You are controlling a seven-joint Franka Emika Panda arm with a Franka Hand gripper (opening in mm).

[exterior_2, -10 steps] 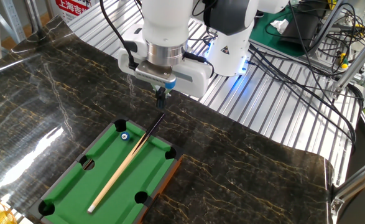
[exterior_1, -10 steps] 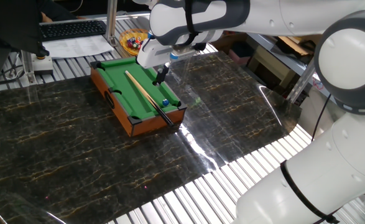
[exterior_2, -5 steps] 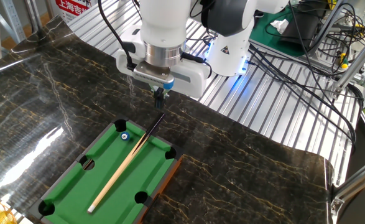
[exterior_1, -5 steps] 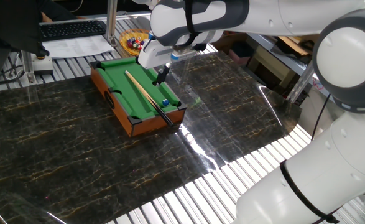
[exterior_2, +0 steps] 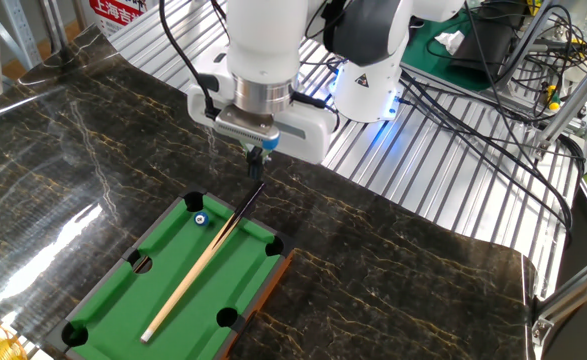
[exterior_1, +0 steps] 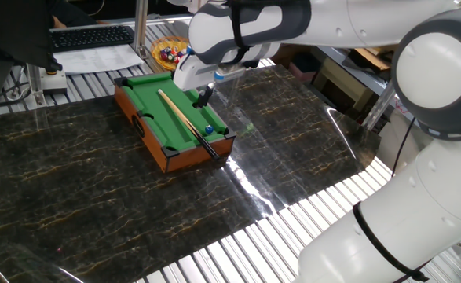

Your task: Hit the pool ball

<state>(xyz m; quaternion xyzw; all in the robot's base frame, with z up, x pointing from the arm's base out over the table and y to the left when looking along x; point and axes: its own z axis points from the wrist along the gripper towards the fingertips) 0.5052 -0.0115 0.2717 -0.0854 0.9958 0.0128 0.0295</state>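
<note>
A single blue pool ball (exterior_2: 200,218) rests on the green felt of a miniature wooden pool table (exterior_2: 235,292), close to a corner pocket at the end nearest the robot's base. Just beside it, one long wooden cue stick (exterior_2: 201,272) lies diagonally along the felt, its dark tip overhanging the end rail. The cue lies between the ball and the far long rail; nothing lies on the felt between the ball and the nearest pocket. Five pockets are visible from the other fixed view; from the first, the ball (exterior_1: 208,129) is a small speck beside the cue (exterior_1: 184,116), hard to make out. The claw (exterior_2: 257,158) hangs above the cue's dark tip, apart from it, its two fingers drawn close together on nothing. The pool table sits on a dark marbled tabletop (exterior_1: 81,196). Behind it, a yellow bowl (exterior_1: 167,52) of coloured balls is partly hidden by the arm, its count unreadable; a keyboard (exterior_1: 93,35) lies beyond.
</note>
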